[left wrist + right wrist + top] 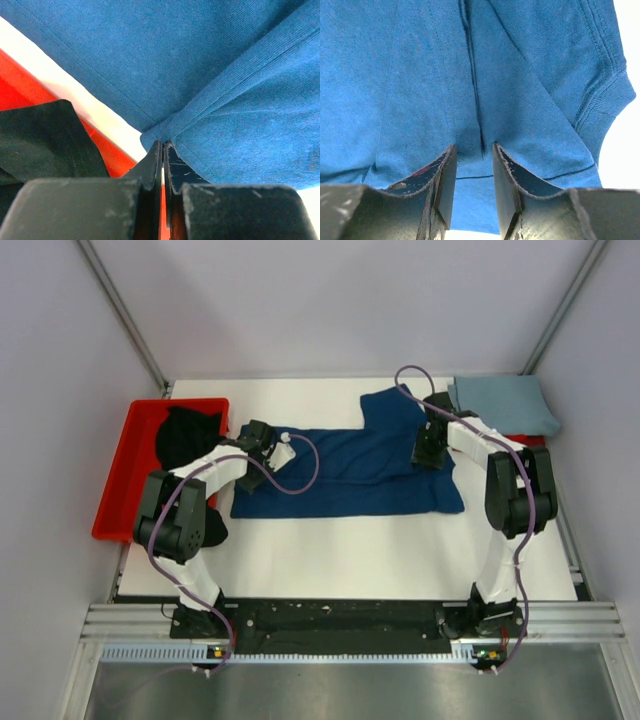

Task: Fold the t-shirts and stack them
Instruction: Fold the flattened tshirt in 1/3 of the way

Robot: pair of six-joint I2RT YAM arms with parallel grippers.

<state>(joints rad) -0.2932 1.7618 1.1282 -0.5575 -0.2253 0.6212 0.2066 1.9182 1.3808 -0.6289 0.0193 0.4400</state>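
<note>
The dark navy blue t-shirt (350, 470) lies spread across the middle of the white table, one sleeve pointing to the back; its print does not show. My left gripper (262, 445) is at its left edge and is shut on a pinch of the blue cloth (235, 110), its jaws together (163, 144). My right gripper (432, 445) is over the shirt's right part, open, its jaws (474, 147) set either side of a crease in the cloth (420, 75). The black t-shirt (188, 435) lies in the red tray and shows in the left wrist view (45, 140). The pale grey-blue t-shirt (503, 405) lies folded at the back right.
The red tray (115, 475) stands at the table's left edge, close to my left gripper; its wall shows in the left wrist view (20, 85). A red object (530, 440) peeks from under the grey-blue shirt. White table (350, 550) lies in front of the navy shirt.
</note>
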